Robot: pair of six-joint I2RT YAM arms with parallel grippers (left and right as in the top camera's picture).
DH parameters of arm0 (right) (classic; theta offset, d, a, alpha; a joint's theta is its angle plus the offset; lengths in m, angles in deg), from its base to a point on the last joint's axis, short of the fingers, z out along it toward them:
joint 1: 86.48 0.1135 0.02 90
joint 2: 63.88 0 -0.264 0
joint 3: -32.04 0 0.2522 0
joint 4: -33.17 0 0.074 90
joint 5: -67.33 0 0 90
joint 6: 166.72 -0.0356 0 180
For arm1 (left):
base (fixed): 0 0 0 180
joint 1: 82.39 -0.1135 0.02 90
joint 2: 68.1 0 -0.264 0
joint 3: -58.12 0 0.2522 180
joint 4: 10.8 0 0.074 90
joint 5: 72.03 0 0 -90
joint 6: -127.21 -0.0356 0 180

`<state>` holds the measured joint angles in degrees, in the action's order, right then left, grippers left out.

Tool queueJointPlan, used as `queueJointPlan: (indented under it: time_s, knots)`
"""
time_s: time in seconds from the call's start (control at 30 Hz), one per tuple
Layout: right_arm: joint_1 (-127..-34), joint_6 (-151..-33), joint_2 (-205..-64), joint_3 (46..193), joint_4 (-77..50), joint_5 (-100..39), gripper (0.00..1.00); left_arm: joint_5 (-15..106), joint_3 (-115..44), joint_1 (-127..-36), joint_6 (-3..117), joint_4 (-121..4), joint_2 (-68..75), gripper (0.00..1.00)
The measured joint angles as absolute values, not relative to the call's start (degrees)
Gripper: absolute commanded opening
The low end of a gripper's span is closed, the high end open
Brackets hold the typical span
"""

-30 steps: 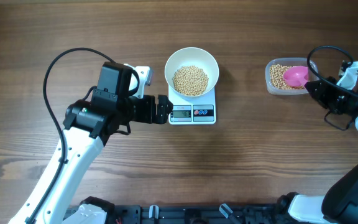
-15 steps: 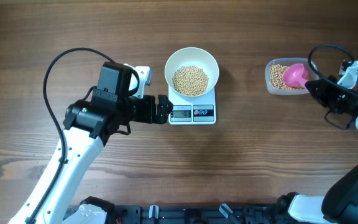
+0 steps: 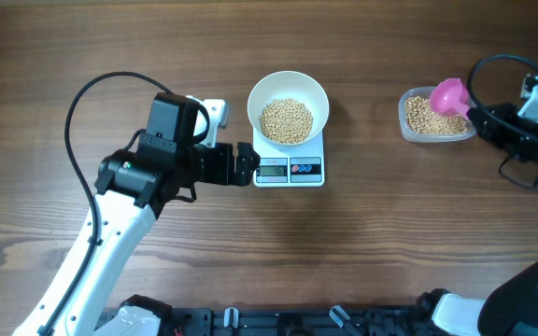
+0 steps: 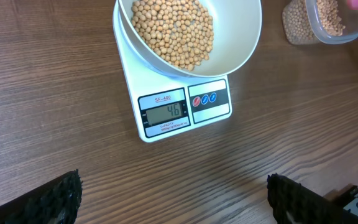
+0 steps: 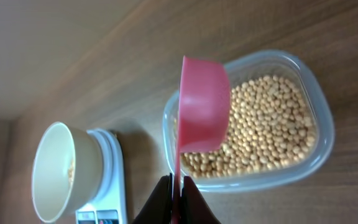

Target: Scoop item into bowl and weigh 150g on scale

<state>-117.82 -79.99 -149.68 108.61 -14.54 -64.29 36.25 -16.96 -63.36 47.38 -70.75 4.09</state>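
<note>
The white bowl [image 3: 259, 94] stands on the scale [image 3: 275, 171] at mid-table, and a pile of tan beans [image 3: 286, 119] lies in it. The scale's display [image 4: 165, 112] reads 46. My left gripper [image 3: 247, 163] is open just left of the scale's front, with bare table between its fingers [image 4: 55, 199]. My right gripper [image 5: 176, 186] is shut on the thin handle of a pink scoop [image 5: 202, 106]. The scoop [image 3: 448, 95] hangs over the far right edge of a clear tub [image 3: 405, 126] of beans [image 5: 272, 124]. No beans show in it.
The clear tub [image 5: 316, 106] sits on the wooden table to the right of the scale [image 5: 107, 186]. A black cable [image 3: 82, 103] loops over the table behind my left arm. The right arm's cable [image 3: 498, 65] arcs near the tub.
My right gripper has lifted the pink scoop out of the tub's beans and drawn it toward the far right edge. The left arm, bowl and scale are unmoved.
</note>
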Motion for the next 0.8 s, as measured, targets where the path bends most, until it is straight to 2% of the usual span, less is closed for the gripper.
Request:
queueJointPlan:
  time_s: [0.33, 0.8]
  knots:
    - [-115.7, -72.5, -149.7, 112.8, -23.4, -53.2, 0.04, 36.2, -17.0, -63.4, 47.4, -70.8, 4.1, 1.0]
    - [-106.0, -64.4, -149.7, 114.3, -20.3, -37.7, 0.04, 36.2, -17.0, -63.4, 47.4, -70.8, 4.1, 1.0]
